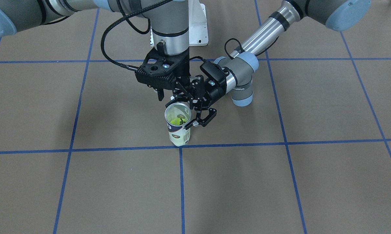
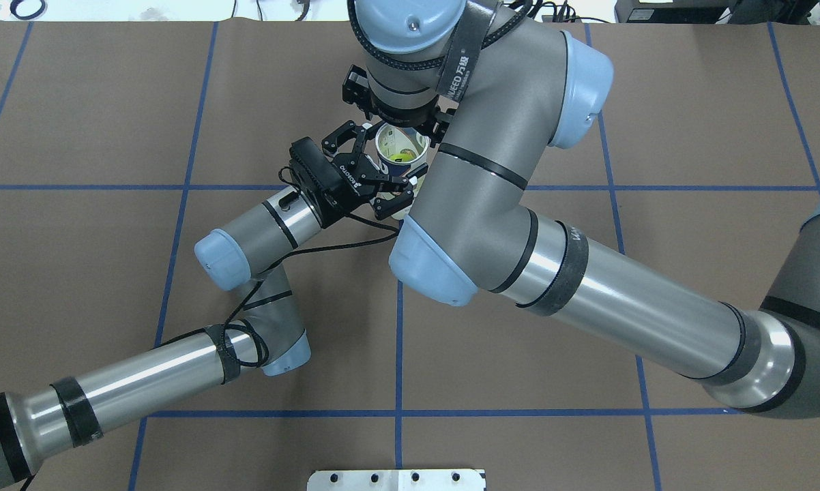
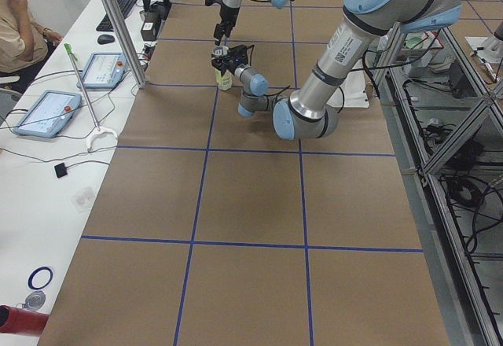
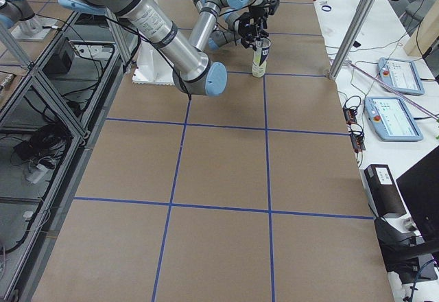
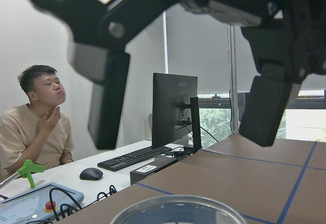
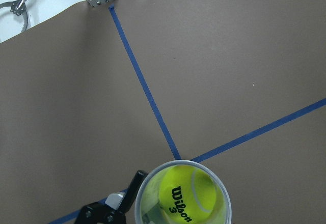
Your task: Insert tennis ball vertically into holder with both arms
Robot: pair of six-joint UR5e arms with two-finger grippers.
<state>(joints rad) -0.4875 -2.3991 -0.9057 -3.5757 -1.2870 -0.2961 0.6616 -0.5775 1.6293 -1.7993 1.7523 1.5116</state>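
Note:
The holder [image 1: 179, 131], a clear tube with a white and navy label, stands upright on the brown table near a blue tape crossing. It also shows as the holder [image 2: 390, 140] from overhead. A yellow tennis ball [image 6: 187, 196] lies inside the holder [image 6: 219, 180], below its rim, and the tennis ball [image 1: 176, 122] shows through the tube mouth. My left gripper [image 1: 182, 111] comes in level and open. Its fingers [image 5: 104, 107] straddle the tube's top without touching it. My right gripper [image 1: 171, 94] points straight down just above the tube mouth, open and holding nothing.
The white pedestal base [image 1: 198, 29] stands behind the arms. A side bench along the table's far edge carries a monitor [image 5: 175, 107], keyboard and tablets, and a person [image 5: 35, 127] sits there. An aluminium post [image 3: 118, 31] rises at that edge.

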